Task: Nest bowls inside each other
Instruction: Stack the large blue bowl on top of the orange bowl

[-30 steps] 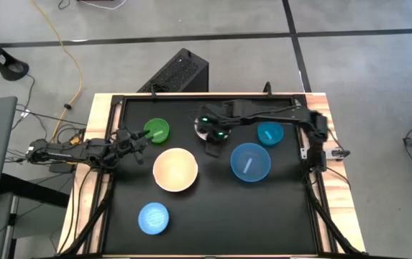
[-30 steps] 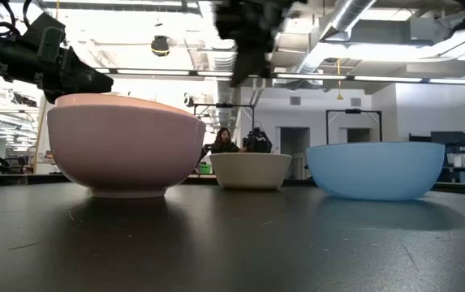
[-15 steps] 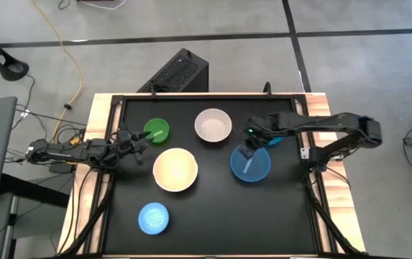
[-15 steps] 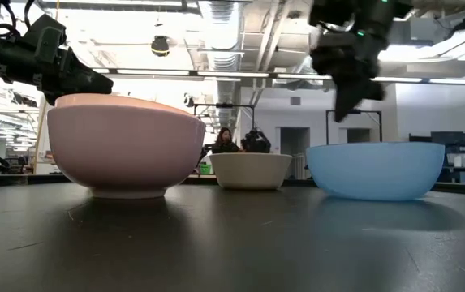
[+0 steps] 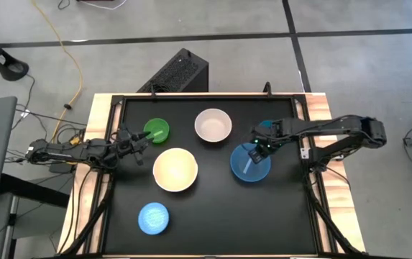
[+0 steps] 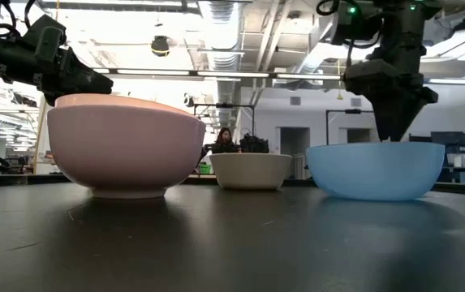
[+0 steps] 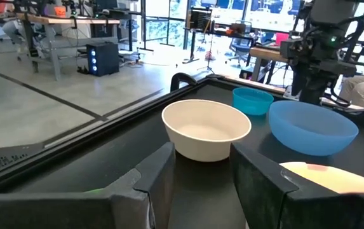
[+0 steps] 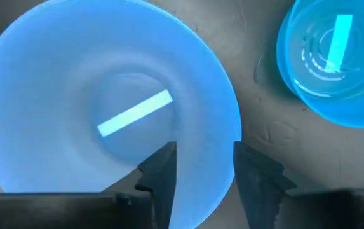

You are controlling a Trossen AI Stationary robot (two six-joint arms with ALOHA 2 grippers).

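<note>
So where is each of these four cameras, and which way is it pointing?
High view: above the table, looking straight down; both arms show, left gripper beside the green bowl.
Low view: at tabletop height, looking level across; right gripper dips toward the big blue bowl.
Left wrist view: looks across the table past its own fingers at the white bowl.
Right wrist view: looks down between open fingers at the big blue bowl's rim.
All four share that bowl.
</note>
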